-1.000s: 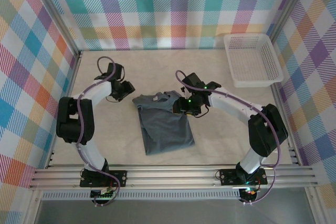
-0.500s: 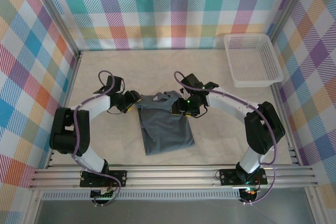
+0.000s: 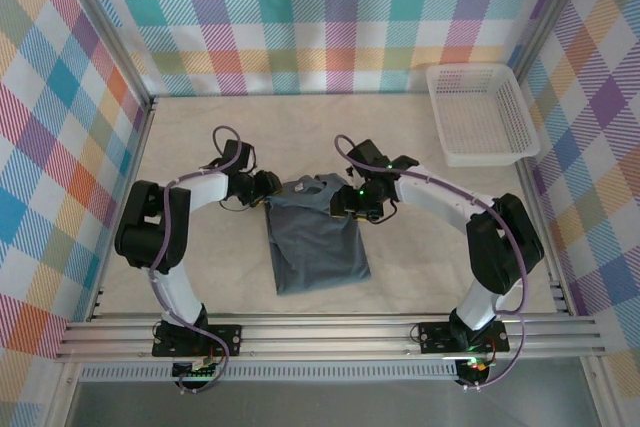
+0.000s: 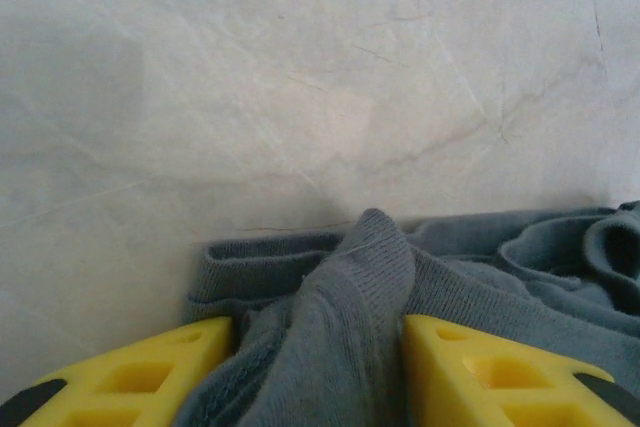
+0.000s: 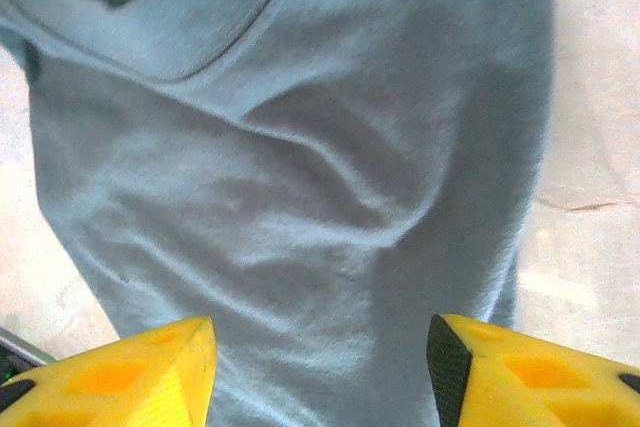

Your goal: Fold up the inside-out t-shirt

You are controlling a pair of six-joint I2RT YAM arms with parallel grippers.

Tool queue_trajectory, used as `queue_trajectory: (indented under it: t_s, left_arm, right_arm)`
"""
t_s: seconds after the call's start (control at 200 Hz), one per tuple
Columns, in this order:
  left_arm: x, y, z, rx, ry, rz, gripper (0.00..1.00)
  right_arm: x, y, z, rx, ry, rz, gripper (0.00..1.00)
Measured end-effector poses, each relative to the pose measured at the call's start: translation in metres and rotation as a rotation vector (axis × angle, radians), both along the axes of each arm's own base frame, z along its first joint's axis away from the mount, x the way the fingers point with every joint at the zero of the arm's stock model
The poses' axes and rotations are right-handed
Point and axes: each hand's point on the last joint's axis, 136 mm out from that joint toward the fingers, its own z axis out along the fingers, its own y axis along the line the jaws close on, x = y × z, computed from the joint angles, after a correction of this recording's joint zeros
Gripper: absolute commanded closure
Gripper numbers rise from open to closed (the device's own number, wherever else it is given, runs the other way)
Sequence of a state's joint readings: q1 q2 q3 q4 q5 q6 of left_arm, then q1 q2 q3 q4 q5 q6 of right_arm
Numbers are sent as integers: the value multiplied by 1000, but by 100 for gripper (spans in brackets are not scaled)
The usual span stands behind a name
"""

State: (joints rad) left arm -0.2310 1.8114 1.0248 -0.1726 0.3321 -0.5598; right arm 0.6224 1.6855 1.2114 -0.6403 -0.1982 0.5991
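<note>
The inside-out t-shirt (image 3: pixel 315 247) is dark slate-grey and lies in a long narrow shape mid-table, neck end toward the back. My left gripper (image 3: pixel 268 188) is at its upper left corner. In the left wrist view, my left gripper (image 4: pixel 312 337) has a raised ridge of the shirt's cloth between its part-open yellow fingers (image 4: pixel 150 367), not yet pinched. My right gripper (image 3: pixel 348 209) is over the shirt's upper right part. In the right wrist view, my right gripper (image 5: pixel 320 332) stands open just above wrinkled cloth (image 5: pixel 300 147), with nothing pinched between its fingers.
A white mesh basket (image 3: pixel 480 112) stands at the back right corner. Plaid walls close in the back and both sides. Bare pale tabletop (image 3: pixel 200 277) lies left of the shirt, and more to its right and behind it.
My left gripper has moved right, from beside the shirt onto its upper left corner, and its fingers are still part open, on either side of the cloth. The right gripper has barely moved.
</note>
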Motion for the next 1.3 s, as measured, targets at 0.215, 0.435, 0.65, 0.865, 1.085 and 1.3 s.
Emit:
queue_trajectory:
  t_s: [0.215, 0.435, 0.65, 0.865, 1.085, 1.3]
  left_arm:
    - [0, 7, 3, 128, -55, -64, 45]
    - [2, 20, 13, 234, -81, -100, 43]
    - [5, 10, -5, 199, -34, -129, 44]
    - [8, 8, -5, 186, -32, -131, 56]
    - [9, 8, -9, 186, -29, -124, 78]
    - [17, -18, -6, 103, -82, -168, 100]
  right_arm:
    - [23, -27, 14, 16, -34, -96, 39]
    - [22, -26, 18, 33, -43, -94, 39]
    - [18, -27, 14, 30, -28, -99, 39]
    - [16, -28, 10, 28, -18, -98, 39]
    - [15, -27, 9, 34, -13, -102, 38]
    - [24, -33, 10, 44, -16, -145, 25]
